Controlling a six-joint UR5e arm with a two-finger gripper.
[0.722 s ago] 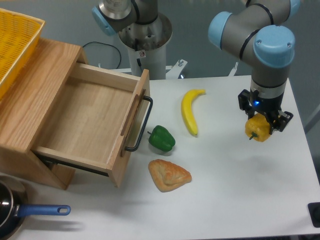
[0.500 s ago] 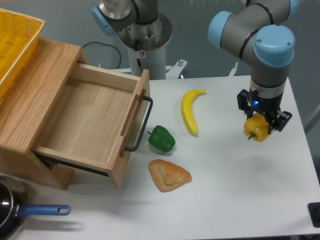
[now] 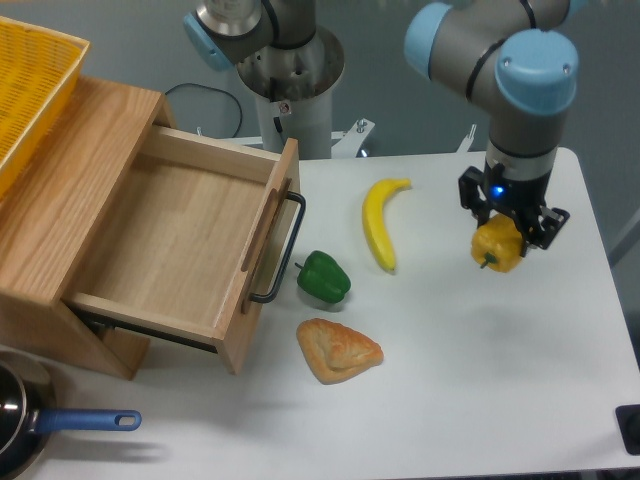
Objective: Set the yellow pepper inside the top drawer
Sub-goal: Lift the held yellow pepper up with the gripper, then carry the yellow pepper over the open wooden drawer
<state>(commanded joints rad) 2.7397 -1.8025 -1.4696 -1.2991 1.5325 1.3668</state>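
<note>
I have the gripper (image 3: 500,228) clamped on the yellow pepper (image 3: 497,246), lifted off the table (image 3: 480,370) at its right side; the top drawer (image 3: 175,245) stands pulled open on the left; a banana (image 3: 379,222), green pepper (image 3: 323,277) and pastry (image 3: 338,350) lie between.

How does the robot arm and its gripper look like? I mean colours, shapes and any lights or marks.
The arm is made of thick grey metallic tubes with rounded light-blue caps at the joints. Its wrist is a grey cylinder ending in a black ring. The gripper is small and black, with two short fingers, and a small blue light glows on its body. A second grey and blue joint sits on the base column, which carries a small sticker.
</note>
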